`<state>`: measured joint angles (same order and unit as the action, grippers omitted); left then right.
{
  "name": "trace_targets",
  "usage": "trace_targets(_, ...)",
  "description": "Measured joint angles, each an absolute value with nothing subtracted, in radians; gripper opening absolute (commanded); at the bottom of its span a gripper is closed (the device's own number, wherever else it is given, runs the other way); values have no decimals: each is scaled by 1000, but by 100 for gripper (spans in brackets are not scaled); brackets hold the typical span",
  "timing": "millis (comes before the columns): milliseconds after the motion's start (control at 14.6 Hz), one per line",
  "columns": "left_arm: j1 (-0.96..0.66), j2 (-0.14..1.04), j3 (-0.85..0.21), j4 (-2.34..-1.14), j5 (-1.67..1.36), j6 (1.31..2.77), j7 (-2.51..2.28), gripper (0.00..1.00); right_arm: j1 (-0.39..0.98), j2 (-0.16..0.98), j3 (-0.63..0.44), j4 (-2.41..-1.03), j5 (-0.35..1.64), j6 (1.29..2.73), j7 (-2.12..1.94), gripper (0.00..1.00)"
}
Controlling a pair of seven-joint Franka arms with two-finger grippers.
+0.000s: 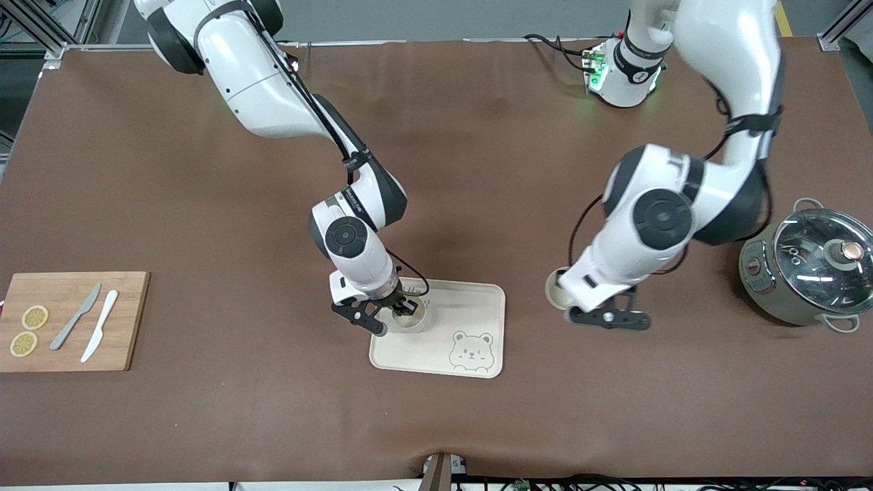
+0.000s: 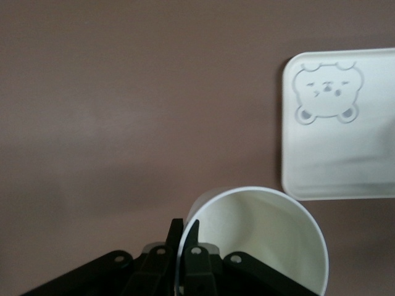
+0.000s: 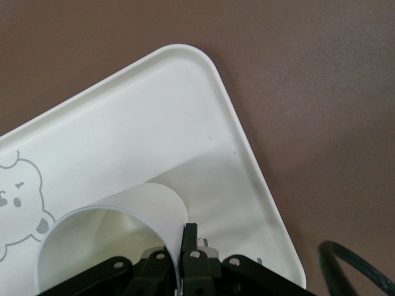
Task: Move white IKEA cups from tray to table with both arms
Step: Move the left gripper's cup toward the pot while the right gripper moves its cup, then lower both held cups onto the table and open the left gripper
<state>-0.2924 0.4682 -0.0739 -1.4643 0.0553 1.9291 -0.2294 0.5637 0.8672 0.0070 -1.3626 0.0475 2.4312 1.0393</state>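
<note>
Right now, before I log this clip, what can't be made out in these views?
- Front view: the left tool holds a cup whose body the left arm hides.
- Right wrist view: the rim of the cup in the right tool is cut off, and contact with the tray is unclear.
- Front view: the pot runs off the frame.

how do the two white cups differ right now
The cup in the right gripper is on or just over the bear tray; the cup in the left gripper is over bare table, beside the tray toward the left arm's end. Both are plain cream-white, open side up, each pinched at its rim.
</note>
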Motion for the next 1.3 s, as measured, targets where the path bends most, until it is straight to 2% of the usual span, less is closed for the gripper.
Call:
trace_targets(137,-245,386,-74,-1587,52,1968,-162,0,564,867,7,-1357,47,2427,1039,0)
trace_targets(411,-158,229,-74,-1906,49,2190,-34,0,564,847,-2,-1321,46,2332,1030,0)
trace_targets(753,-41,129,-74,-2218,-102,2456,246,0,470,670,-20,-1315,46,2058,830,0)
trace_targets(958,1,126,-74,-2316,-177,2562,381,0,389,574,-21,-1382,47,1989,676,0)
trace_targets(1300,14,160,-75,-2366,-183,2681,422,0,282,498,-23,-1563,47,2063,442,0)
